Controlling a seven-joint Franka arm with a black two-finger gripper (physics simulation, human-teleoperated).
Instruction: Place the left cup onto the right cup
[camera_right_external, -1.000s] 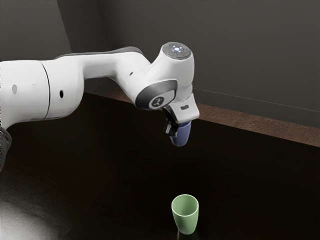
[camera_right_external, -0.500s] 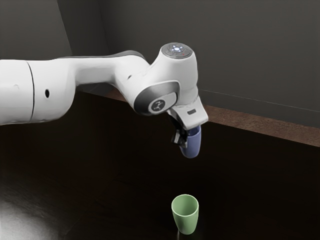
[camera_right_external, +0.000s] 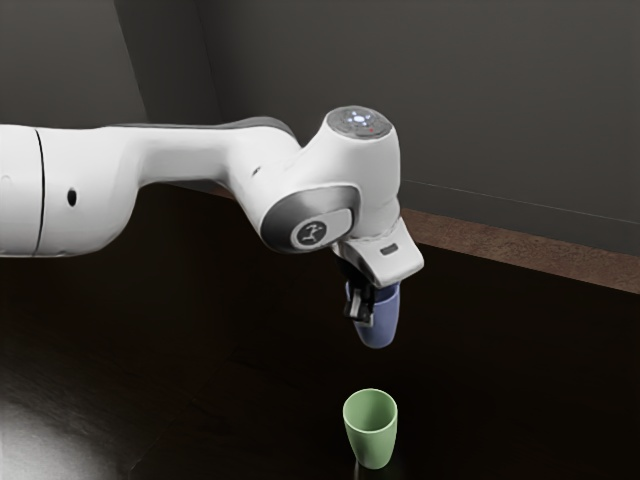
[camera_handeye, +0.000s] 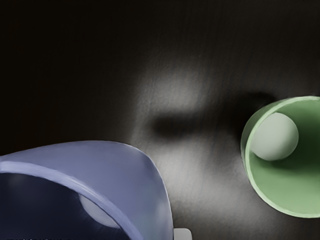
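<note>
1. Our tool (camera_right_external: 366, 304) hangs under the white hand and points down toward the table (camera_right_external: 180, 400). It is closed on the rim of the blue cup (camera_right_external: 383, 320). One black finger (camera_right_external: 357, 300) shows against the cup's outer wall, on the side toward the exterior view's left.
2. The blue cup is in the air, well clear of the table. Its mouth is up under the hand and its base is down, a little off upright.
3. In the wrist view we see the blue cup (camera_handeye: 120, 170) large and blurred just under the hand, showing its pale rim and dark inside.
4. The green cup (camera_right_external: 371, 427) stands upright on the table with its mouth open upward. In the exterior view it sits almost straight below the blue cup's base, with a clear gap of air between the two.
5. In the wrist view the green cup (camera_handeye: 287, 175) lies off to one side of the blue cup, and the two do not touch. We look down into it and see its pale round bottom.
6. The table (camera_handeye: 100, 75) is dark and glossy. A soft light patch and a dark shadow lie on it beside the green cup.
7. Our arm (camera_right_external: 190, 190) is white with a grey joint, and it reaches in from the exterior view's left.
8. Beyond the table's brown far edge (camera_right_external: 520, 245) stands a dark wall (camera_right_external: 500, 90).
</note>
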